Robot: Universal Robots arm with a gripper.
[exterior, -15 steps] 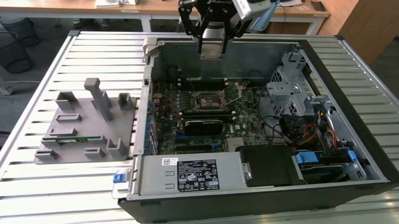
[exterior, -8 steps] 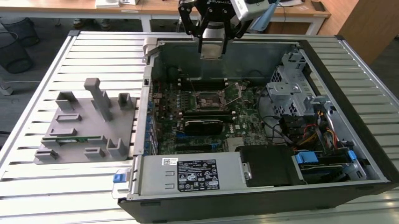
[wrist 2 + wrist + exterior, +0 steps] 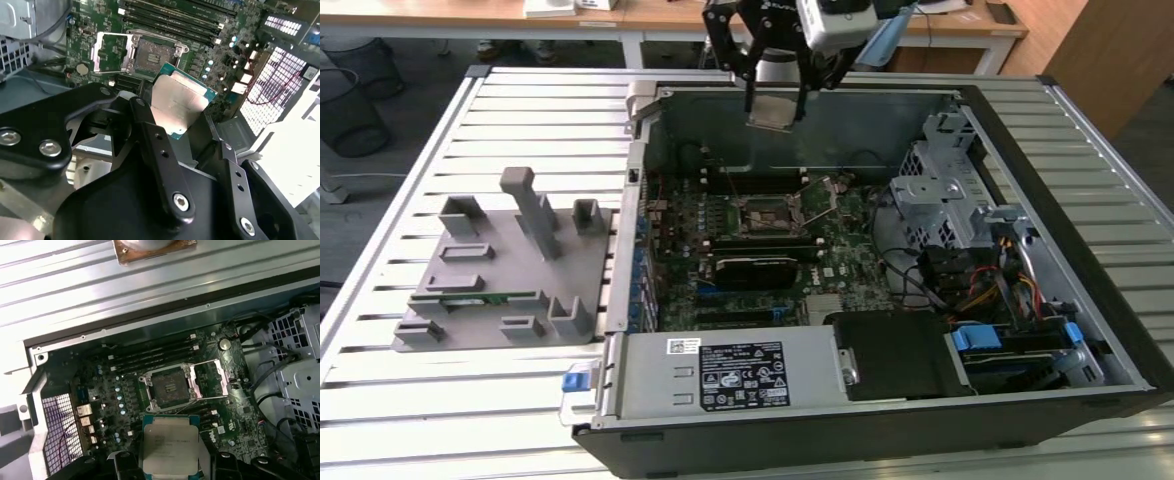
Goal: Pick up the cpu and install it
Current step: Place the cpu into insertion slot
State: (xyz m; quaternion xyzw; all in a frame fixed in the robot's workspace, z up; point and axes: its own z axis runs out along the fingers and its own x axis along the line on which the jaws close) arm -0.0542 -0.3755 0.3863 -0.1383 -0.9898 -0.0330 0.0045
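Observation:
The cpu is a small square chip with a silvery top, and my gripper is shut on it. It hangs over the inside of the open computer case, near the far wall. In both wrist views the cpu sits between the black fingers. The motherboard's socket lies below and ahead of it. Its metal load plate is flipped open and the socket is bare.
A grey parts holder with a green memory stick stands on the slatted table at the exterior view's left. Inside the case are memory slots, a drive cage, loose cables and the power supply.

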